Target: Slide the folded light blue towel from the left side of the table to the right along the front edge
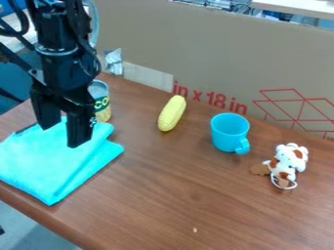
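My fingers [80, 128] hang open at the folded turquoise cloth [55, 163]. It lies by the table's [196, 200] lower-left edge, its long axis slanting up and right toward the can [101, 103].

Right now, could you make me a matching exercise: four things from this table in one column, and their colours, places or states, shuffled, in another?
1. Corn
2. Cup
3. Cloth
4. Toy animal

A. Folded, beneath the gripper
B. White with brown patches
C. Upright, with a handle
D. Yellow

Pairs: 1-D, 2-C, 3-A, 4-B
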Action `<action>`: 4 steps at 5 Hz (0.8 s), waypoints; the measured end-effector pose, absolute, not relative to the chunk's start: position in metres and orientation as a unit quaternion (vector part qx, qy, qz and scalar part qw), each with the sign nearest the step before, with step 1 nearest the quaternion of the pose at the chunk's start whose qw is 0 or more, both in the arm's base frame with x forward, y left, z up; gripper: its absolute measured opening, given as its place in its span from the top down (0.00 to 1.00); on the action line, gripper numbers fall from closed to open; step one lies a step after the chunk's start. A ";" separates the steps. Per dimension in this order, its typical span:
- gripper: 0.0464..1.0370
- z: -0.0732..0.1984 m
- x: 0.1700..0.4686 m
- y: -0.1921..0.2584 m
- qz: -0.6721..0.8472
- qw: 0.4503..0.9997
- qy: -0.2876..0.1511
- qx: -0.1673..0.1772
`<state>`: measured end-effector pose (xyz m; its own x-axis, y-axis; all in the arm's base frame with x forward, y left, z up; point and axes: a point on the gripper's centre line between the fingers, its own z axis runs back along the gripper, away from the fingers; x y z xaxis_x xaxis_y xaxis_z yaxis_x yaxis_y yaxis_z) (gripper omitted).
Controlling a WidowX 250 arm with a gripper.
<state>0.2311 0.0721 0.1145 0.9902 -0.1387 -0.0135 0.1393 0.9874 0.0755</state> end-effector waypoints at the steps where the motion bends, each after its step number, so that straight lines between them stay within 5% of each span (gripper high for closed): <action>1: 0.04 0.108 0.229 0.073 -0.067 0.997 0.017 0.033; 3: 0.04 0.098 0.250 0.128 -0.042 0.999 0.005 0.017; 4: 0.04 0.084 0.256 0.149 -0.046 0.998 -0.003 0.047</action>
